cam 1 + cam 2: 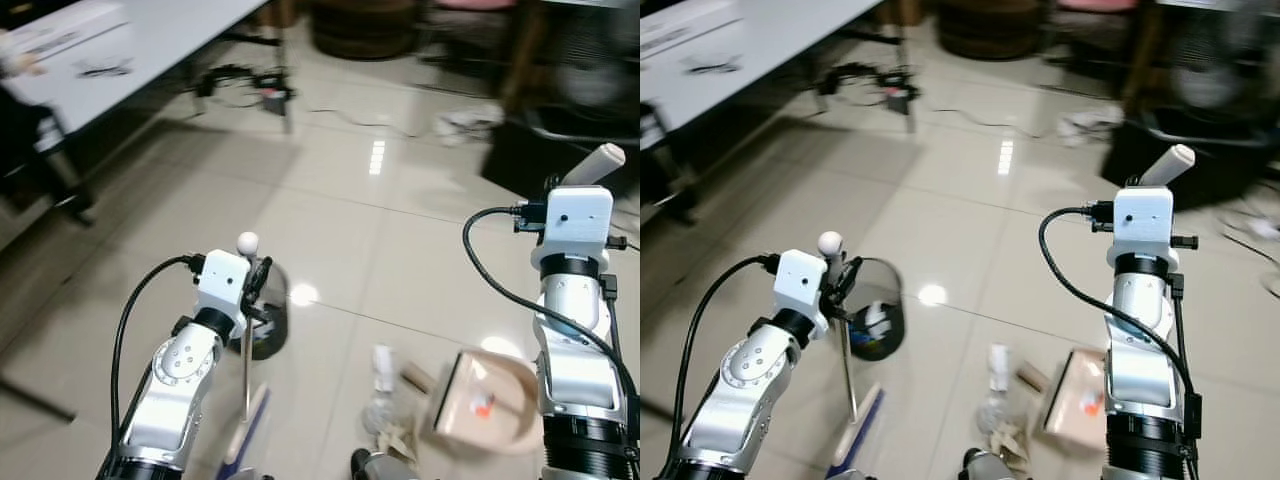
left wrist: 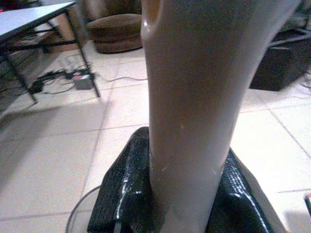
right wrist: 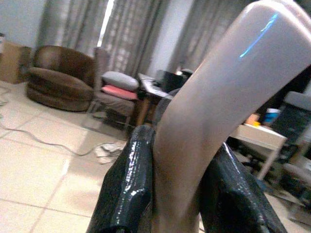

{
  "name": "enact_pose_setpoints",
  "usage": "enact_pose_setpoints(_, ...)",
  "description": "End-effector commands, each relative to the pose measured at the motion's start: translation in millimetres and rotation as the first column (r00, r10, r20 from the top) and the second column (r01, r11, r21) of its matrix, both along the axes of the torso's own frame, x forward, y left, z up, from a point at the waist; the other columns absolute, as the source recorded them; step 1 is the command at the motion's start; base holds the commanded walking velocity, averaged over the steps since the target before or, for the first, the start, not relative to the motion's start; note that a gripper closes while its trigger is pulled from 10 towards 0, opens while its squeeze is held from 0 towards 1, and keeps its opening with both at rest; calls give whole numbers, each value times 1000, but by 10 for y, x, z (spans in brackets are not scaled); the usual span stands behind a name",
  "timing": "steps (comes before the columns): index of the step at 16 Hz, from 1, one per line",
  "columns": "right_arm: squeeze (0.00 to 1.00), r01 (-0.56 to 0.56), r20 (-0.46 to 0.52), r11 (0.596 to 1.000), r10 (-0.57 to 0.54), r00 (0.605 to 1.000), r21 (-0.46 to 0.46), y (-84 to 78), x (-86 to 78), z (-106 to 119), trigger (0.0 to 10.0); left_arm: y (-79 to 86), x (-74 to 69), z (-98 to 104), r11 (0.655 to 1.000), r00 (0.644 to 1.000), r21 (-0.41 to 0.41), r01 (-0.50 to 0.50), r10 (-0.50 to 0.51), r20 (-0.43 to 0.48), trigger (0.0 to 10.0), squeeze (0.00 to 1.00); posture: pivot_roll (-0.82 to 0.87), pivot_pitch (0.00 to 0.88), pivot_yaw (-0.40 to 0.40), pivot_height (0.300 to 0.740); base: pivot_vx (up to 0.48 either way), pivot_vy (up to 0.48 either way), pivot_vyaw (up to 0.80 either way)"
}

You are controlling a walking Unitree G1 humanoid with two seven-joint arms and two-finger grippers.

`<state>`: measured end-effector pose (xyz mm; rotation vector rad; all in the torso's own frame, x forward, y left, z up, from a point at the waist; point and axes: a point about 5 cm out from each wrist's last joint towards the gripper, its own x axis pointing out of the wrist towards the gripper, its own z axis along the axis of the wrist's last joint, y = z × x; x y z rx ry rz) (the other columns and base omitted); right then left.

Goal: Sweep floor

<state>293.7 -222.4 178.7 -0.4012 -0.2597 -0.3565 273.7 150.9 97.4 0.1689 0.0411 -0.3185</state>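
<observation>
left tool (image 1: 258, 285) grips broom (image 1: 246, 385) | right tool (image 3: 177, 184) grips dustpan (image 1: 480, 400) | no legible writing

Broom (image 1: 247, 395): thin metal shaft with white ball top, near upright, blue-edged head on the tiled floor. Dustpan (image 1: 485, 400): beige, tilted, held just above the floor, its pale handle (image 1: 598, 163) rising upward. Litter (image 1: 385, 400): plastic bottle and paper scraps lying between broom and dustpan.
</observation>
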Motion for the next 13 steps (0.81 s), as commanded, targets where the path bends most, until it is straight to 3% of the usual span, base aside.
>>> enact_pose_setpoints(1,0,-11,55,1000,12,998,-23,24,-35,147,10000,11,4,75,1000,1000,-4,5,-5,26,10000,0,-23,54,52,740,0,0,-800)
enact_pose_setpoints(4,0,-14,30,1000,13,999,18,31,-68,138,10000,4,-9,98,999,1000,-29,12,-11,29,10000,0,-21,46,49,740,0,0,-800)
enact_pose_setpoints(6,0,-18,23,995,16,1000,93,29,-68,103,10000,0,-11,107,999,999,-32,16,-15,29,10000,0,-21,42,49,740,0,0,-800)
enact_pose_setpoints(8,0,-21,-16,981,25,1000,191,38,-62,14,10000,-6,-9,110,999,999,-31,21,-20,28,10000,0,-21,40,49,740,0,0,0)
enact_pose_setpoints(13,0,-44,-61,976,58,996,214,101,-100,-63,10000,-9,6,137,999,999,-24,32,-31,32,10000,0,-21,39,52,740,0,0,0)
